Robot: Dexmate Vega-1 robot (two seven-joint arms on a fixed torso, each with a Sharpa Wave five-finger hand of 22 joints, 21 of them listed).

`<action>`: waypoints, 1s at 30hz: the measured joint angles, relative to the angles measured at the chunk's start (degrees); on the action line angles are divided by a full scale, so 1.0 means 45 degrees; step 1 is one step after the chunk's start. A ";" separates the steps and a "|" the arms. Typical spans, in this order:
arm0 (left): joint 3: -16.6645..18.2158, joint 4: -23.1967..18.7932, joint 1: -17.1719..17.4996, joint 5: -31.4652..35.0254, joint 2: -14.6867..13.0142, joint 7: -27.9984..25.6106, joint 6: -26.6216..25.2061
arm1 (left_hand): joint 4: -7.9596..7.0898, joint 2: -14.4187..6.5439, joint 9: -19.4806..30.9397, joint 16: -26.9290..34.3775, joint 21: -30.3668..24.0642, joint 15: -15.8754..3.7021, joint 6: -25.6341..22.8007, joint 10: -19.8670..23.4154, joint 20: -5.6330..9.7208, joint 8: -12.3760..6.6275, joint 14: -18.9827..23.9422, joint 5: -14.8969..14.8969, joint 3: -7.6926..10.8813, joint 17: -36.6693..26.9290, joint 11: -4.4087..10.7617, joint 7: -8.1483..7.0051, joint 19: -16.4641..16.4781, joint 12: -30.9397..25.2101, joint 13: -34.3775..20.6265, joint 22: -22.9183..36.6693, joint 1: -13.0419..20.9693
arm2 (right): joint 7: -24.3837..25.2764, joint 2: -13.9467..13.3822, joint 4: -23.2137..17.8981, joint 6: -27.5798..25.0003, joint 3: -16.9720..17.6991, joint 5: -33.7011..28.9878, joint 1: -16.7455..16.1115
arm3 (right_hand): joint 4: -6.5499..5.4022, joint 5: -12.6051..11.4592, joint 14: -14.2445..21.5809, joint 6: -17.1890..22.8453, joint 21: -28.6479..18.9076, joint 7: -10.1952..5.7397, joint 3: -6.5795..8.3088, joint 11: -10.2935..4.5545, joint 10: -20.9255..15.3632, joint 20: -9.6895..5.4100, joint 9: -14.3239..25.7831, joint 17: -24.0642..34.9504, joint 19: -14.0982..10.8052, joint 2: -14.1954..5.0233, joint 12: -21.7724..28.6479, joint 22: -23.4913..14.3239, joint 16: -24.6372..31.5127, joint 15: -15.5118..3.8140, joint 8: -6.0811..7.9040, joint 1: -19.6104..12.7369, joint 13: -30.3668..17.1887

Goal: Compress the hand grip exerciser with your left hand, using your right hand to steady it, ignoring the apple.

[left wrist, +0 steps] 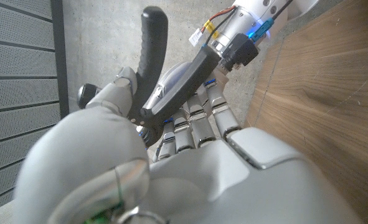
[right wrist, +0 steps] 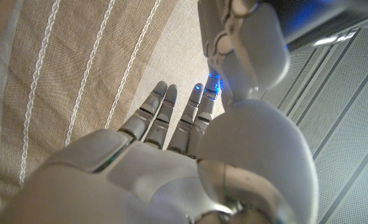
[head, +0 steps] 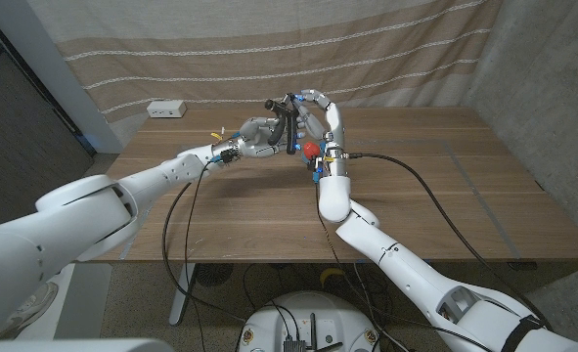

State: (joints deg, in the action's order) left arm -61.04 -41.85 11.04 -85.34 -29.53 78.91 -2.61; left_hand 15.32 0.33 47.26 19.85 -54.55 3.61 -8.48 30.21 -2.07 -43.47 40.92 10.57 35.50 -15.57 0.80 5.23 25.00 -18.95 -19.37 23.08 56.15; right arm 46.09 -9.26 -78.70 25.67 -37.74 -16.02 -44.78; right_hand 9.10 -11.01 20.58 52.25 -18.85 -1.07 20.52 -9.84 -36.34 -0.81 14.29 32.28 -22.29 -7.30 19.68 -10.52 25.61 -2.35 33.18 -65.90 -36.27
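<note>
The wooden table (head: pixel 269 210) carries the scene, and both arms meet above its far middle part. The left hand (head: pixel 259 137) comes from the left side and its fingers are curled around the hand grip exerciser (head: pixel 288 121), which stands lifted above the table between the two hands. The right hand (head: pixel 320 119) stands upright just beside it, fingers bent over the top; whether it really presses the exerciser or only touches it cannot be told. In the left wrist view the exerciser (left wrist: pixel 165 74) shows two dark handles, one of them against the fingers (left wrist: pixel 190 127). The handles look stiff and smooth, with a spring that probably resists strongly, so the hold should be around both handles, far from the spring end. The small red apple (head: pixel 310 149) sits below the right hand.
</note>
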 measured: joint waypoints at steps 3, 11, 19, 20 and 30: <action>0.0295 0.0044 0.0088 0.0150 0.0053 -0.0002 -0.0203 | 0.0001 0.0603 0.1234 0.0335 -0.1974 -0.0005 -0.0179 0.0425 0.0214 -0.0812 0.0734 -0.0042 0.0001 -0.0391 -0.0012 0.0059 -0.0214 -0.0355 -0.0502 0.1754 0.0602 | 0.0108 -0.0012 0.0028 0.0003 -0.0008 -0.0128 0.0007 | -0.0035 0.0033 0.0000 -0.0037 0.0000 -0.0182 -0.0036 0.0000 0.0000 0.0000 0.0000 0.0000 0.0000 -0.0034 0.0000 0.0000 -0.0090 0.0000 0.0000 0.0035 0.0000; 0.1275 0.0102 0.0341 0.1068 0.0176 -0.0010 -0.1211 | -0.0749 0.1453 0.2141 0.0928 -0.4855 -0.0832 -0.0876 0.2076 0.1102 -0.1626 0.2399 -0.0063 0.1579 -0.1342 0.0663 0.0003 0.0342 -0.0958 -0.1253 0.4474 0.1458 | 0.0508 -0.0076 0.0090 0.0021 -0.0018 -0.0466 0.0038 | -0.0088 -0.0059 0.0000 -0.0015 0.0000 -0.0481 -0.0117 -0.0337 -0.0241 0.0072 0.0175 -0.0037 0.0067 -0.0176 -0.0098 0.0000 -0.0186 0.0000 0.0044 0.0188 -0.0058; 0.2831 -0.0523 0.0873 0.2635 0.0210 -0.0320 -0.2408 | -0.1072 0.1679 0.1690 0.1376 -0.5886 -0.2690 -0.1073 0.2744 0.1047 -0.1555 0.4125 0.0113 0.1852 -0.1970 0.0828 0.0209 0.0342 -0.1067 -0.1536 0.4521 0.1919 | 0.0984 -0.0178 0.0067 -0.0030 0.0025 -0.0791 0.0053 | -0.0141 -0.0140 0.0000 -0.0014 0.0058 -0.0705 -0.0170 -0.0413 -0.0179 0.0236 0.1055 -0.0151 0.0051 -0.0023 -0.0237 0.0000 -0.0339 0.0000 0.0048 0.0674 -0.0057; 0.3267 -0.0718 0.1042 0.2902 0.0232 -0.0399 -0.2606 | -0.1124 0.1701 0.1627 0.1508 -0.6035 -0.2640 -0.1104 0.2850 0.1048 -0.1555 0.4174 0.0142 0.1896 -0.2096 0.0835 0.0235 0.0341 -0.1116 -0.1595 0.4521 0.1941 | 0.1097 -0.0204 0.0045 -0.0011 0.0046 -0.0858 0.0054 | -0.0145 -0.0162 0.0000 -0.0066 0.0058 -0.0757 -0.0166 -0.0459 -0.0131 0.0276 0.1042 -0.0175 0.0091 0.0012 -0.0289 0.0000 -0.0410 0.0000 0.0048 0.0709 -0.0057; 0.4753 -0.1107 0.1579 0.4119 0.0536 -0.0688 -0.3645 | -0.1221 0.1175 0.0462 0.1019 -0.5833 -0.2899 -0.1933 0.3037 0.1077 -0.1517 0.3714 0.0114 0.2473 -0.2536 0.0900 -0.0284 0.1369 -0.2296 -0.3488 0.2684 0.3438 | 0.1346 -0.0393 -0.0162 0.0134 0.0226 -0.1022 0.0007 | -0.0533 -0.0620 0.0000 -0.1181 0.0149 -0.0727 -0.0306 -0.0226 0.0283 0.0547 0.0502 -0.0368 0.0364 0.0193 -0.0630 0.0000 -0.0818 0.0000 -0.0647 0.2193 -0.0153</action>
State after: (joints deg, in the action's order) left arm -39.66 -46.83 18.15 -66.80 -27.11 75.81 -19.02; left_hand 9.83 5.62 49.34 24.43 -80.80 -9.43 -17.17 43.88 2.78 -50.30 57.64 11.08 46.63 -26.98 4.85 3.95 31.16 -29.28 -35.07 35.16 71.63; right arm 52.15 -11.03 -79.43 26.27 -36.73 -20.62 -44.75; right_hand 6.70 -13.80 20.58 46.93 -18.18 -4.34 19.15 -10.85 -35.06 1.65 16.55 30.62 -20.65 -6.43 16.85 -10.53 21.93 -2.36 30.27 -56.03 -36.96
